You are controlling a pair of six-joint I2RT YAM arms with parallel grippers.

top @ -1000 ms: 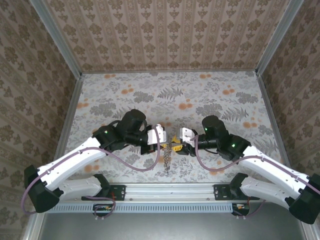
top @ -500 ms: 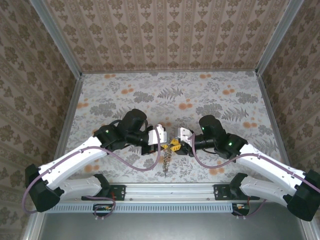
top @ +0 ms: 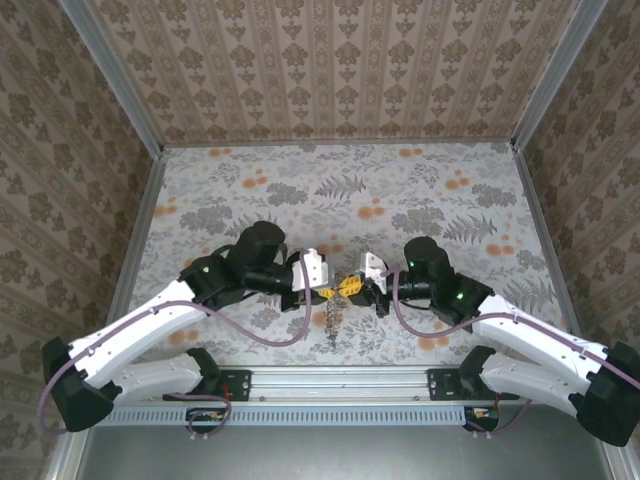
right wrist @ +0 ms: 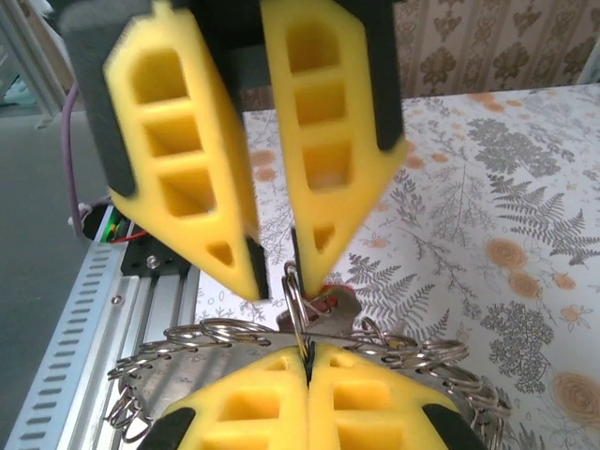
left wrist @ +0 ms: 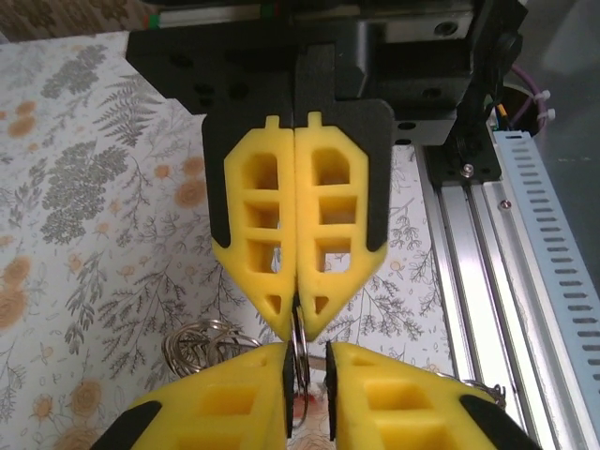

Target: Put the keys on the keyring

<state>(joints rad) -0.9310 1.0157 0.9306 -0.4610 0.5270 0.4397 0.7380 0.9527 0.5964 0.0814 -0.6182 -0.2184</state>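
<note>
My left gripper and right gripper meet tip to tip above the table's near middle. The keyring, a silvery chain-like loop, hangs below them. In the right wrist view my right gripper is shut on a thin upright ring of the keyring. The left gripper faces it with its fingers apart around that ring's top. In the left wrist view my left gripper stands slightly open with the ring in the gap. A red key lies just behind the ring. The other keys are hidden.
The table has a floral cloth and patterned walls on three sides. An aluminium rail runs along the near edge, and it also lies at the right of the left wrist view as the rail.
The two grippers still meet at the ring. The left arm's elbow has shifted slightly left and down.
</note>
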